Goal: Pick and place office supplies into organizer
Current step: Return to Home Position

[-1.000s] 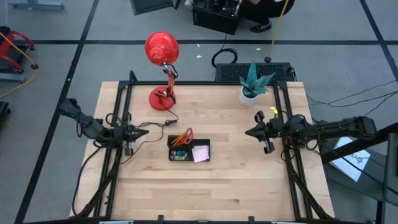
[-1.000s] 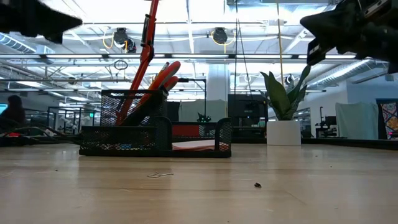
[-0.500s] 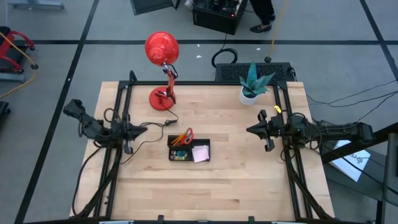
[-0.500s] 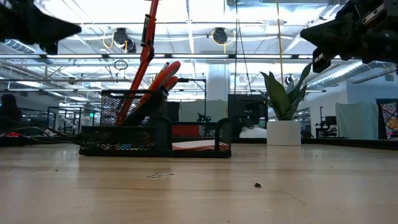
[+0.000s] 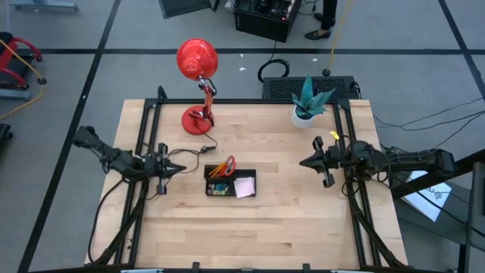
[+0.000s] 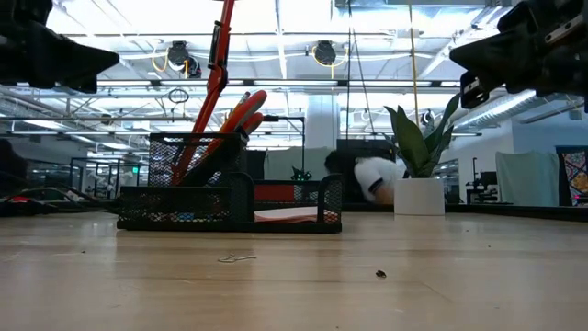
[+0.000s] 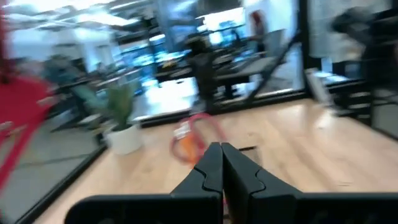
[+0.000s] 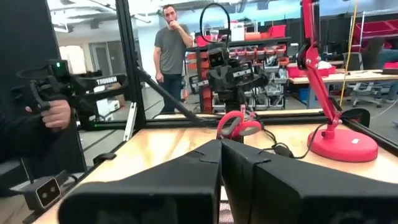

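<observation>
- Mid-table, a bit twd the front edge: organizer (image 5: 230, 183), black mesh, sits square on the wood table (image 5: 303, 220). Nothing touches it from outside.
- Tall cup section on its left side holds the scissors (image 5: 226, 164), red handles up & leaning, w/ orange pencils (image 5: 218, 170) beside them. Long items prob. go upright there b/c the low bays wouldn't hold them.
- Pink sticky pad (image 5: 244, 186) lies flat in the right-hand low compartment: flat thing, flat bay.
- Low view: small coloured bits (image 6: 184, 217) show thru the mesh of the front low bay. Prob. the clips, too small to be sure.
- Loose on the table in front of the organizer: thin wire-like scrap (image 6: 237, 258) & a dark speck (image 6: 379, 273). Can't tell what either is; neither looks like a supply left to pick.
- Left gripper (image 5: 179, 168): just left of the organizer, apart from it, up off the table, fingers pressed together, holding nothing.
- Right gripper (image 5: 304, 161): well right of the organizer, also up off the table, fingers closed w/ only a seam between, empty.
- Both point inward from opposite sides, roughly level. Reads as a neutral rest pose, not an approach. Job looks done, as no supplies show outside the organizer.
- Bkgd: red desk lamp (image 5: 196, 61) back-left, potted plant (image 5: 306, 101) back-right, both clear of the arms.
- Beyond the table, right wrist view: a person (image 8: 170, 50) stands watching, & a nearer hand (image 8: 55, 113) grips a dark device. Both are off the table, so no interference.
</observation>
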{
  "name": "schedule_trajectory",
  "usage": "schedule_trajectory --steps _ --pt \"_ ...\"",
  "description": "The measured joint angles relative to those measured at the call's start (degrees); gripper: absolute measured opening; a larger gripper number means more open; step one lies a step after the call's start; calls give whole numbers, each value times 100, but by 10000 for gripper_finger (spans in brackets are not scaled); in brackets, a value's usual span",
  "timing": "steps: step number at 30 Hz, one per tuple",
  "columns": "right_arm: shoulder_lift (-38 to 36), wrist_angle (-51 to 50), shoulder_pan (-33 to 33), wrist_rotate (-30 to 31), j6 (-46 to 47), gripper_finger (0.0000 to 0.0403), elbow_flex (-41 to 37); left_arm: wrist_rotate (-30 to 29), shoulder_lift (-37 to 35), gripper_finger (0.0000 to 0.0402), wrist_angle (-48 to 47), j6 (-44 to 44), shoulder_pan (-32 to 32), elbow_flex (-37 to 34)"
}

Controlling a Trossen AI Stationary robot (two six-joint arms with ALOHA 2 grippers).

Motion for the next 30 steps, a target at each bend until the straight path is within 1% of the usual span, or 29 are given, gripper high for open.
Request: schedule_trajectory --steps 5,6,9,14,16,19,22,25,28,30 --pt "2 -11 -19 6 46 0 -2 1554 2 0 -2 31 706 0" --pt "0 3 -21 2 57 0 -2 1759 2 0 -28 48 893 0" --pt "-4 1 -23 2 108 0 -2 2079 15 0 -177 11 1576 1" --pt "-7 -2 -23 2 48 0 -2 3266 15 0 -331 -400 2753 4" --pt "-7 0 -23 2 -110 0 -2 3617 15 0 -336 -638 3071 4" --pt "-7 61 -21 -1 -182 0 -2 3701 17 1 -333 -1070 3364 4" --pt "-9 204 -19 2 -133 0 -2 3654 17 7 -339 -1289 3464 4" --pt "-11 396 -19 6 -5 0 -2 3329 20 17 -374 -1308 3476 4" --pt "-8 314 -17 6 13 0 -2 3018 20 24 -338 -1308 3476 4" --pt "-9 291 -17 8 16 0 -2 2970 20 24 -335 -1331 3476 4"
